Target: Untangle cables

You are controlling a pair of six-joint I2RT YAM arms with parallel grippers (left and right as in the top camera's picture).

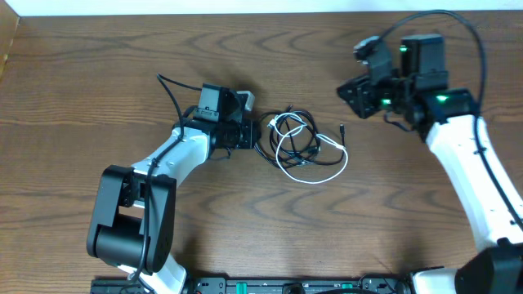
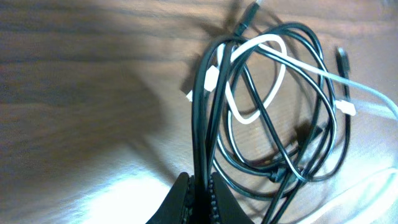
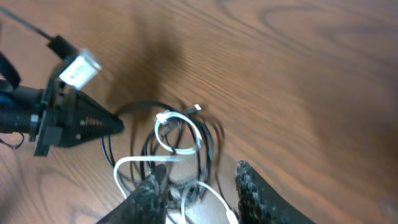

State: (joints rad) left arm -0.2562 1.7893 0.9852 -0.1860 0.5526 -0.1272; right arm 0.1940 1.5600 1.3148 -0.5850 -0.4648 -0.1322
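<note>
The black cable (image 1: 267, 149) and the white cable (image 1: 320, 177) lie looped together in a small bundle at the table's middle. My left gripper (image 1: 257, 133) is at the bundle's left edge, shut on strands of the black cable (image 2: 202, 124). In the left wrist view the white cable (image 2: 281, 70) loops through the black loops ahead of the jaws (image 2: 202, 190). My right gripper (image 1: 350, 91) is up and to the right of the bundle, open and empty. In the right wrist view its fingers (image 3: 200, 175) spread above the white cable (image 3: 180, 135) and the black cable (image 3: 209, 149).
A black plug end (image 1: 341, 128) lies loose at the bundle's right. The wooden table (image 1: 98, 90) surrounds the bundle. The left arm's thicker black wire (image 1: 169, 90) rises behind its wrist. The left gripper (image 3: 87, 124) also shows in the right wrist view.
</note>
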